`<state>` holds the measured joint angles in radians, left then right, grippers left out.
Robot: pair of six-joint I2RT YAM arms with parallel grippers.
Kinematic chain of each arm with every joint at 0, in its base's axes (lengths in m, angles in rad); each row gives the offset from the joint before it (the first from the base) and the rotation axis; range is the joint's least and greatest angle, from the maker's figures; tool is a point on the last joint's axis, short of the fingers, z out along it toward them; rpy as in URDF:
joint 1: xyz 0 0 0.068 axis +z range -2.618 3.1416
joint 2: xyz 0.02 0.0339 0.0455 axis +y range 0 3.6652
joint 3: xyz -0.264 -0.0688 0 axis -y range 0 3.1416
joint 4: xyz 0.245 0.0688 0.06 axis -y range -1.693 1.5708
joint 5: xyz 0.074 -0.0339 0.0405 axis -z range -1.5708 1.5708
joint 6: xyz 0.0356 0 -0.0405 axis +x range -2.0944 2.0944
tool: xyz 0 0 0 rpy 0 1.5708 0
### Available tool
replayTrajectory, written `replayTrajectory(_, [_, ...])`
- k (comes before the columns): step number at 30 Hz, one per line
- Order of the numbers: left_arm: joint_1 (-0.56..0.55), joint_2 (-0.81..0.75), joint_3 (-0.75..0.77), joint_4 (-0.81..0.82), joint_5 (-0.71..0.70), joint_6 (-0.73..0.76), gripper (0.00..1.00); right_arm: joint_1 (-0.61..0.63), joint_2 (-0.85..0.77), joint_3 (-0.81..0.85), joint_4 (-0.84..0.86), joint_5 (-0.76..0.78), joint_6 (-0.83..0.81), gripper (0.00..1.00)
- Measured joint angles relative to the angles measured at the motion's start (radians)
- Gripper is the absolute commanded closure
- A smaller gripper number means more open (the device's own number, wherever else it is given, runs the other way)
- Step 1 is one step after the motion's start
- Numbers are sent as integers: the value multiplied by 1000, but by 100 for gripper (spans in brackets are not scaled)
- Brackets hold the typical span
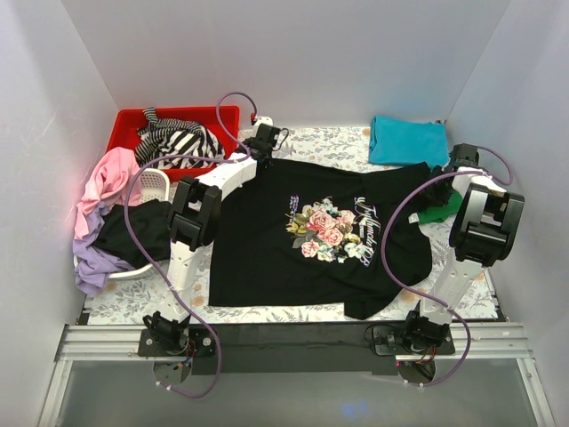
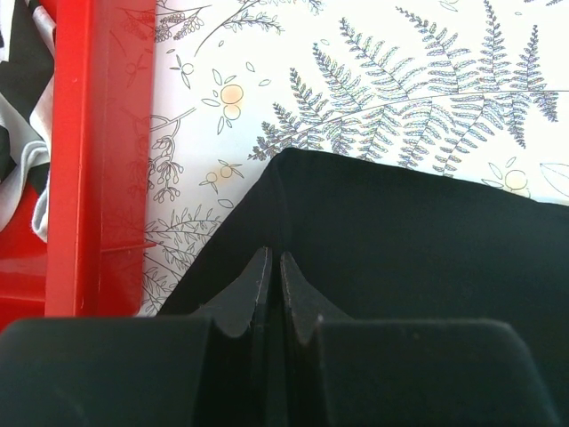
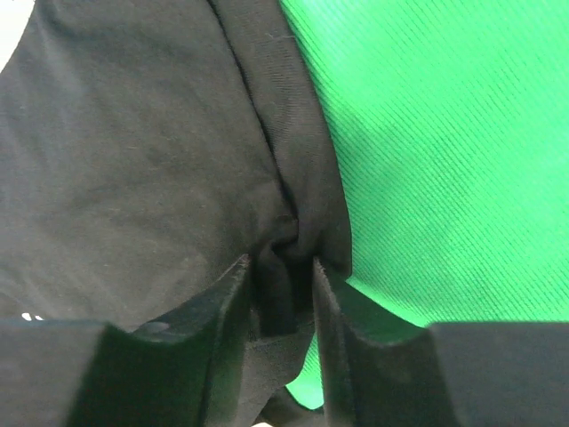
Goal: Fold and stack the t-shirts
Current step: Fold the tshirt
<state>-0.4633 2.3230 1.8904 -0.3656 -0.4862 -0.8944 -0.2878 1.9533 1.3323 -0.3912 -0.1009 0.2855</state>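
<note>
Since both arms reach to the far side, read the counter [image 1: 324, 142] first. The black t-shirt [image 1: 267, 258] lies flat across its middle, print up. Its long axis runs left to right, with the straight hem toward the red bin [image 1: 124, 124] and the sleeves toward your right arm. Nearly all the cloth lies on the near side of the two grip points, so I judge the fold must carry the far edge back toward the bases. Neither arm is nearer, as each has its own far corner. The shirt's right end overlaps the green t-shirt [image 1: 442, 212], with the teal t-shirt [image 1: 407, 140] just beyond.

Your left tool [image 1: 264, 135] sits at the far hem corner, just beside the bin. Its wrist view shows the fingers [image 2: 253, 294] pressed together, and a crease running from the corner into them reads as a pinch. Your right tool [image 1: 449, 165] is hard to read from above. Only its wrist view shows a bunched black fold between the still-closing fingers [image 3: 227, 302], with green cloth directly beside it.
</note>
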Motion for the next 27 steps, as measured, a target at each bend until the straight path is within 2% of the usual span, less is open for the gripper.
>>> replayTrajectory(5, [2,0,0,0,0,2,100,0,0,1,14,-20,-6,68])
replayTrajectory(6, [2,0,0,0,0,2,100,0,0,1,16,-23,-8,75])
replayTrajectory(8, [2,0,0,-1,0,5,100,0,0,1,23,-29,-16,79])
replayTrajectory(9, [2,0,0,-1,0,6,100,0,-1,2,25,-32,-18,66])
replayTrajectory(12, [2,0,0,-1,0,9,100,0,-6,2,28,-34,-25,50])
replayTrajectory(17, [2,0,0,-1,4,12,100,0,-35,4,28,-32,-31,52])
replayTrajectory(20, [2,0,0,-2,5,13,100,0,-39,19,32,-33,-33,70])
replayTrajectory(21, [2,0,0,-2,5,13,100,0,-39,21,35,-34,-35,71])
replayTrajectory(22, [2,0,0,-2,5,13,100,0,-39,23,35,-34,-38,68])
replayTrajectory(23, [2,0,0,-4,5,13,100,0,-39,26,34,-36,-39,59])
replayTrajectory(27, [2,0,0,-8,5,16,100,0,-32,46,36,-41,-42,55])
